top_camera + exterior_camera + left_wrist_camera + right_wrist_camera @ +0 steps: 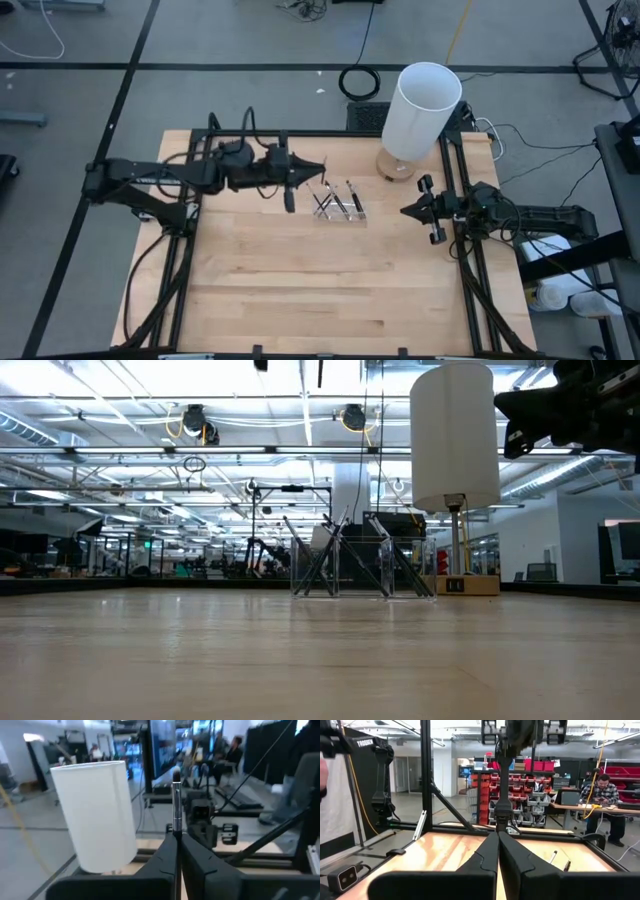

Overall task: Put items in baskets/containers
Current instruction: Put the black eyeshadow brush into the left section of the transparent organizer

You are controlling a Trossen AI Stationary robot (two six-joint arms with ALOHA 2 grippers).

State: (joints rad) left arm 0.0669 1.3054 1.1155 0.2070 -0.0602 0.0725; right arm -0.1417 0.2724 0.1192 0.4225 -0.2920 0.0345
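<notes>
A clear shallow tray (362, 216) sits mid-table and holds several thin dark sticks (337, 200). In the low view those sticks (325, 560) lean against the tray's walls (360, 592). My left gripper (312, 170) hovers just left of and beyond the tray, shut on one more stick (176, 800). My right gripper (405, 211) waits to the right of the tray, shut and empty; its closed fingers (490, 851) show in the right wrist view. My left gripper (177, 837) pinches one dark stick just below its silvery band between the two fingertips. The stick stands across the fingers and juts out above them, silvery band and dark tip free. It is lifted clear of the table.
A tall white cylinder (420, 110) on a round wooden base (395, 167) stands at the far edge, right of the tray, and also shows in the left wrist view (95, 815). Black frame rails (455, 180) run along both table sides. Bare wood (320, 290) lies nearer.
</notes>
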